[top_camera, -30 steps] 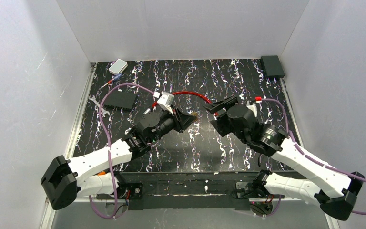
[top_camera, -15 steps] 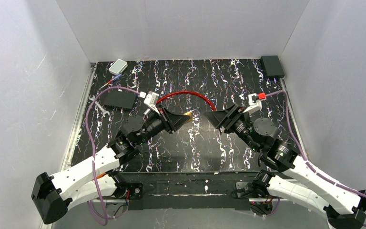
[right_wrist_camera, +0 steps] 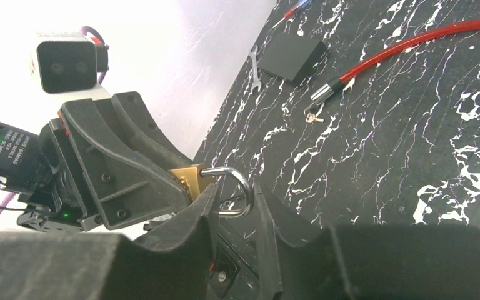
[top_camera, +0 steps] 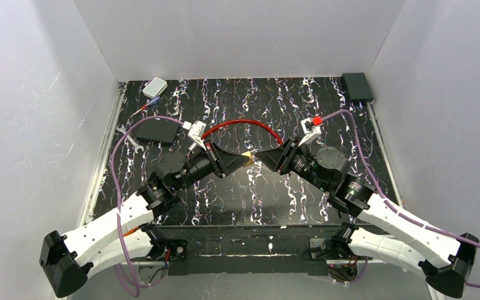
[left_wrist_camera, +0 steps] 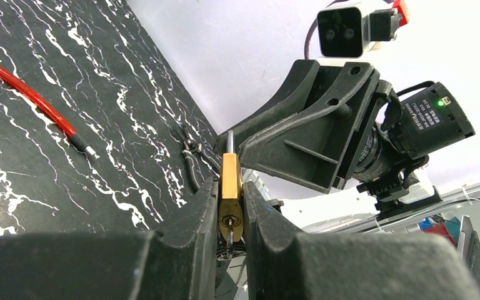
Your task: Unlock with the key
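A brass padlock (top_camera: 248,154) hangs in the air over the middle of the table, between both grippers. My left gripper (top_camera: 240,160) is shut on its body (left_wrist_camera: 230,184), flat sides against the fingers. A key (left_wrist_camera: 230,236) sticks out of the keyhole on the lock's underside, with a ring hanging from it. My right gripper (right_wrist_camera: 234,189) faces the left one, and its fingers are closing around the steel shackle (right_wrist_camera: 242,187). The two grippers' tips almost touch. A second small bunch of keys (right_wrist_camera: 312,116) lies on the table by the cable's end.
A red cable (top_camera: 244,122) arcs across the table behind the grippers. A black box (top_camera: 155,130) and a wrench (top_camera: 128,137) lie at the left. A white box (top_camera: 155,86) sits at the back left, a black block (top_camera: 357,86) at the back right corner.
My right gripper has swung left to the padlock and narrowed its jaws from wide open around the shackle. The left arm drew back a little at first, still holding the lock.
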